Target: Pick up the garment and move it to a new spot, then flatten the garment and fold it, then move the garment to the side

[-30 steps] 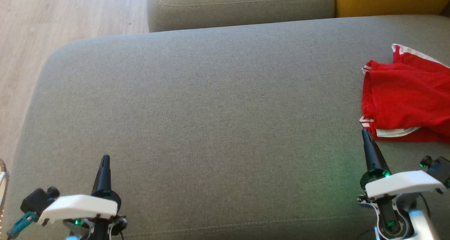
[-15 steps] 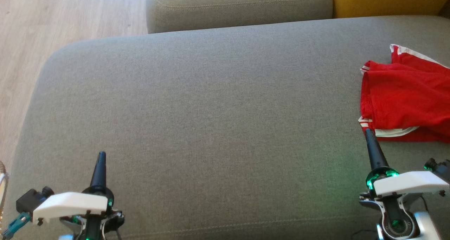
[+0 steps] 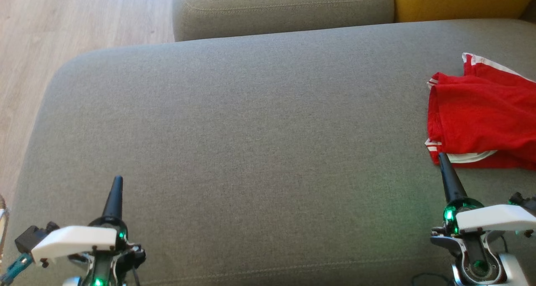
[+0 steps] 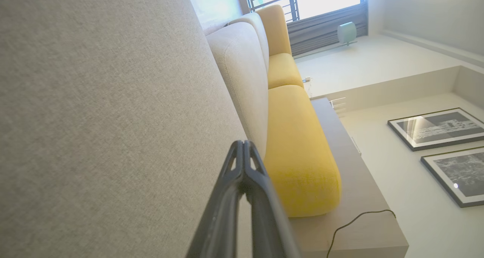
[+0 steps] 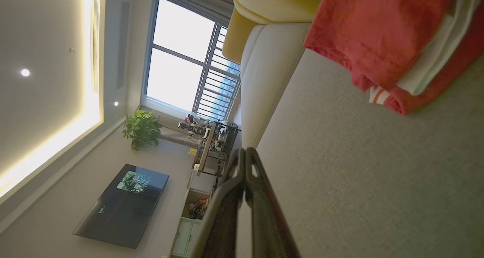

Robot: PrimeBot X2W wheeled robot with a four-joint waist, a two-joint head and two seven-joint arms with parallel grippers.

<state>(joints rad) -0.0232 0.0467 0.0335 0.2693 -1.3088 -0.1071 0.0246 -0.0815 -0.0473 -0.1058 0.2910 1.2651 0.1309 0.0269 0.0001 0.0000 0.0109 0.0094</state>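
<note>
Red garment [image 3: 481, 114] crumpled on the grey sofa seat [image 3: 251, 131], cut off at the right edge. Right gripper [image 3: 440, 155] pinched tight, holding nothing, pointing up near the garment's hem. Left gripper [image 3: 118, 179] pinched tight too, well apart.

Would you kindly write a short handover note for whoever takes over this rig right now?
Left pincer: shut, empty, over the near left of the grey sofa seat.
Right pincer: shut, empty, with its tip by the near left corner of the red garment. The right wrist view shows it gripping nothing.
Garment: red with white trim, crumpled at the right end of the seat and partly out of the head view.
Done: nothing yet; the garment has not been picked up.
Left: grasp it, move it to the open middle of the seat, flatten it, fold it, then set it aside.
</note>
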